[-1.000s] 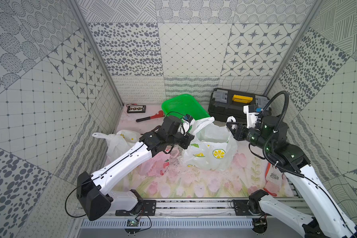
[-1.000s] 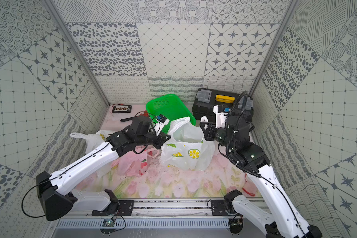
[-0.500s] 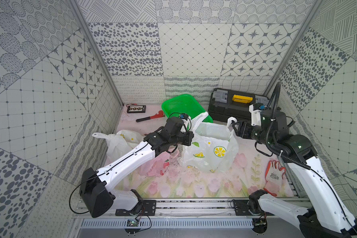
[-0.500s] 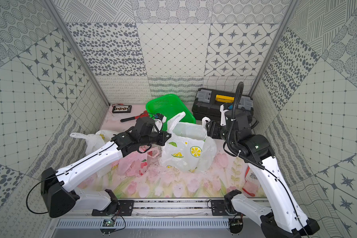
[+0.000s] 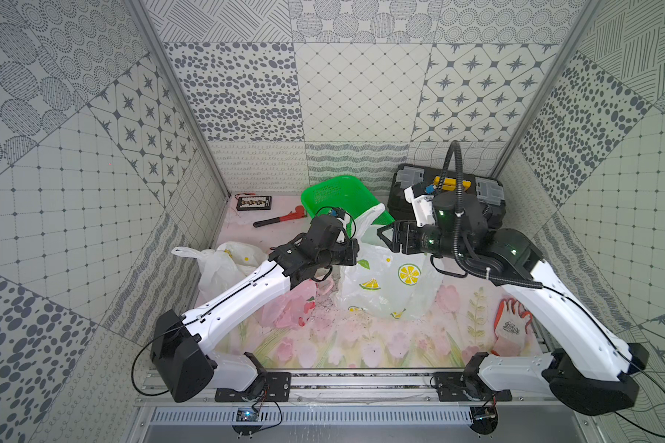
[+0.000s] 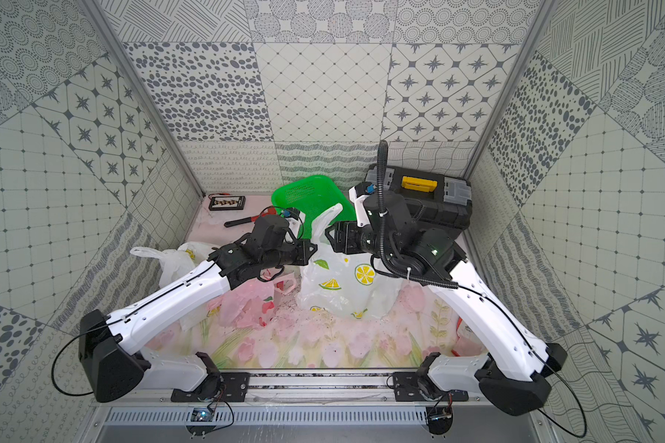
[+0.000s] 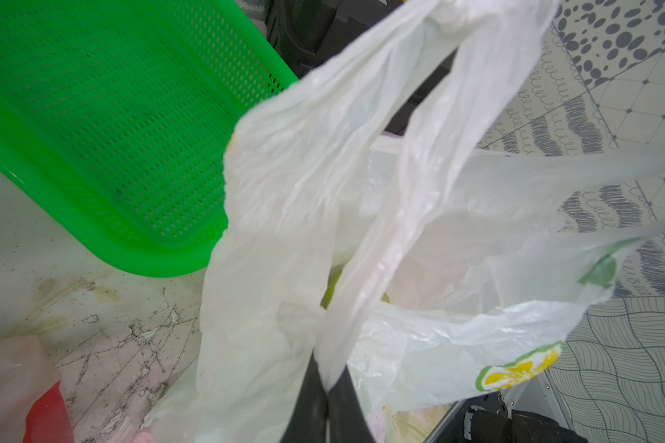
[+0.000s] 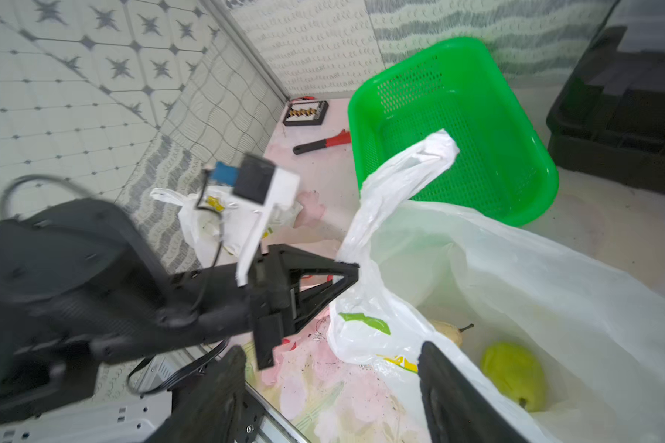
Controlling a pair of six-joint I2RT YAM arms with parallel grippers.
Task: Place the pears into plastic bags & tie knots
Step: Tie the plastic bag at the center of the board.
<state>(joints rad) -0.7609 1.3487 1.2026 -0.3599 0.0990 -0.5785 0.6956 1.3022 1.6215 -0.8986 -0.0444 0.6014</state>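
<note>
Over floral mat [image 5: 361, 343], left jaws pinch lemon bag [image 5: 382, 291]; right jaws spread wide.

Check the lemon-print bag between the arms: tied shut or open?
The lemon-print bag is open, unknotted: left gripper pinches one handle; the right wrist view shows a green pear and a cream pear inside.

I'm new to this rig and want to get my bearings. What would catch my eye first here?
The white lemon-print bag stands mid-table, one handle pinched by the shut left gripper, while the right gripper hangs open at its mouth. Inside lie a green pear and a pale pear. Just behind the bag sits a bright green basket.
</note>
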